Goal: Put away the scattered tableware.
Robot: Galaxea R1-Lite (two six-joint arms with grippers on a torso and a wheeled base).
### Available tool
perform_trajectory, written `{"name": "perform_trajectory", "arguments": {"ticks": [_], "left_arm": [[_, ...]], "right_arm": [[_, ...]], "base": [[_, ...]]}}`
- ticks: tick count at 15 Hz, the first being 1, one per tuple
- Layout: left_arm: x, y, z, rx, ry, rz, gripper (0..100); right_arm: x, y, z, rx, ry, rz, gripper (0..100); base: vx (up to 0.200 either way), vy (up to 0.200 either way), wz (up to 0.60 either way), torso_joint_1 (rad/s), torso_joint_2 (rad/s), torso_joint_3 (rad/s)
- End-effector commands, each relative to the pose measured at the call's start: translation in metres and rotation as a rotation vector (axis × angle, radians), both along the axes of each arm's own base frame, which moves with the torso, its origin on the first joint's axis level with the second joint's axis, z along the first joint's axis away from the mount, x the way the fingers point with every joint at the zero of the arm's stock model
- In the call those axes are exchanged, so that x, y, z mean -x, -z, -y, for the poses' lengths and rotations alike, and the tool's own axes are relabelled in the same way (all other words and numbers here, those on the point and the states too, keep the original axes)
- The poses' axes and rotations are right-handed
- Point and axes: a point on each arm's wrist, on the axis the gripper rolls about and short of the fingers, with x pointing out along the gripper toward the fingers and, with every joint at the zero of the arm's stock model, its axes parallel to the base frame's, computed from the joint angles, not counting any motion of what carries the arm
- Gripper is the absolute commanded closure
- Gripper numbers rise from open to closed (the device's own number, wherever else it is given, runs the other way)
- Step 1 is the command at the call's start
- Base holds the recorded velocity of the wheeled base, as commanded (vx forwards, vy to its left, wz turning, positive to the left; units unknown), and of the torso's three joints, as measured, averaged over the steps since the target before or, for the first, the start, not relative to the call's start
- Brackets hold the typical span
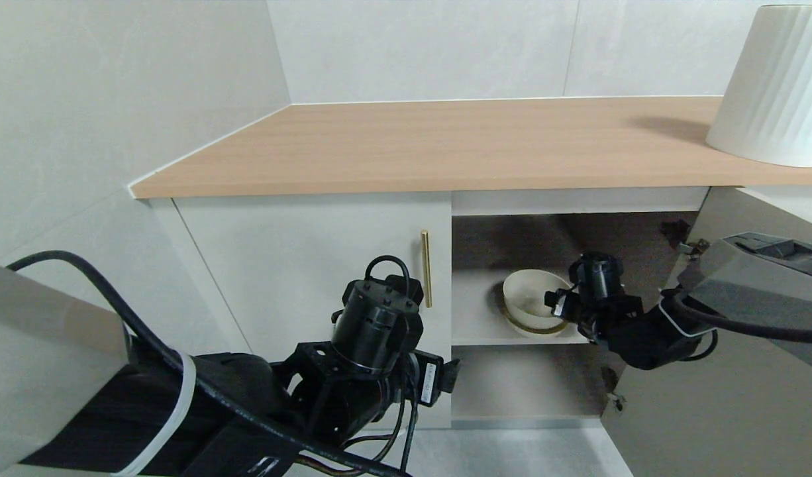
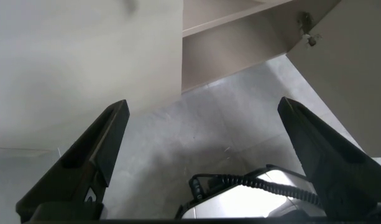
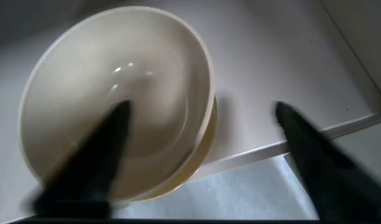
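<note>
Left gripper [image 2: 202, 107]: low in front of the closed cabinet door [image 1: 300, 265]. Jaws wide apart, nothing between them; the grey tiled floor [image 2: 227, 143] lies beyond the gap. The door's brass handle [image 1: 425, 268] stands above and just to the right of this gripper.

Cabinet, right half: open. A cream bowl [image 1: 528, 295] sits upright on the upper shelf [image 1: 475, 311], nested in a yellow-rimmed dish [image 1: 532, 328].

Right gripper [image 1: 557, 301]: inside the opening, at the bowl's right side. Jaws wide apart, not clamped. In the right wrist view one finger [image 3: 84, 162] lies over the bowl's inside and the other finger [image 3: 314, 162] outside it over bare shelf, so the near rim falls between them. Contact with the rim cannot be confirmed.

Open door [image 1: 710, 411]: swung out to the right of this gripper.

Wooden countertop [image 1: 446, 142]: above both grippers, with a white ribbed vessel [image 1: 777, 86] at its far right.
</note>
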Motion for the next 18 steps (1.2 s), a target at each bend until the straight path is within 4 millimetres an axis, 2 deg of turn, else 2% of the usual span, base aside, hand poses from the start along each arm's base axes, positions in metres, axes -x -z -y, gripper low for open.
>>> {"name": "perform_trajectory", "arguments": {"ticks": [1, 3, 4, 6, 10, 11, 12, 13, 14, 15, 16, 18], "left_arm": [[-0.002, -0.003, -0.003, 0.008, -0.011, 0.007, 0], [-0.005, -0.014, -0.009, 0.044, -0.031, 0.041, 0], [-0.006, -0.028, -0.017, 0.086, -0.050, 0.086, 0], [0.001, -0.056, -0.035, 0.147, -0.071, 0.150, 0], [0.026, -0.093, -0.066, 0.247, 0.014, 0.187, 0], [0.030, -0.098, -0.069, 0.264, 0.035, 0.192, 0], [0.047, -0.110, -0.084, 0.295, 0.072, 0.200, 0], [0.061, -0.117, -0.094, 0.319, 0.109, 0.203, 0], [0.061, -0.117, -0.094, 0.319, 0.109, 0.203, 0], [0.086, -0.125, -0.116, 0.375, 0.188, 0.207, 0], [0.095, -0.123, -0.124, 0.389, 0.215, 0.204, 0], [0.099, -0.121, -0.138, 0.389, 0.176, 0.215, 0]], "right_arm": [[0.007, -0.012, 0.001, -0.005, -0.004, 0.015, 0], [0.023, -0.039, 0.005, -0.021, -0.022, 0.047, 0], [0.046, -0.070, 0.006, -0.048, -0.092, 0.084, 0], [0.107, -0.109, 0.000, -0.091, -0.254, 0.063, 0], [0.194, -0.158, 0.007, -0.180, -0.542, 0.000, 0], [0.204, -0.163, 0.009, -0.195, -0.575, -0.008, 0], [0.230, -0.175, 0.015, -0.221, -0.662, -0.025, 0], [0.245, -0.182, 0.019, -0.240, -0.716, -0.018, 0], [0.245, -0.182, 0.019, -0.240, -0.716, -0.018, 0], [0.268, -0.181, 0.029, -0.263, -0.802, -0.020, 0], [0.273, -0.181, 0.031, -0.261, -0.805, -0.019, 0], [0.276, -0.179, 0.035, -0.230, -0.745, -0.039, 0]], "base": [[0.000, 0.000, 0.00, 0.000, 0.00, 0.000], [0.000, 0.000, 0.00, 0.000, 0.00, 0.000], [0.000, 0.000, 0.00, 0.000, 0.00, 0.000], [0.000, 0.000, 0.00, 0.000, 0.00, 0.000], [0.000, 0.000, 0.00, 0.000, 0.00, 0.000], [0.000, 0.000, 0.00, 0.000, 0.00, 0.000], [0.000, 0.000, 0.00, 0.000, 0.00, 0.000], [0.000, 0.000, 0.00, 0.000, 0.00, 0.000], [0.000, 0.000, 0.00, 0.000, 0.00, 0.000], [0.000, 0.000, 0.00, 0.000, 0.00, 0.000], [0.000, 0.000, 0.00, 0.000, 0.00, 0.000], [0.000, 0.000, 0.00, 0.000, 0.00, 0.000]]}}
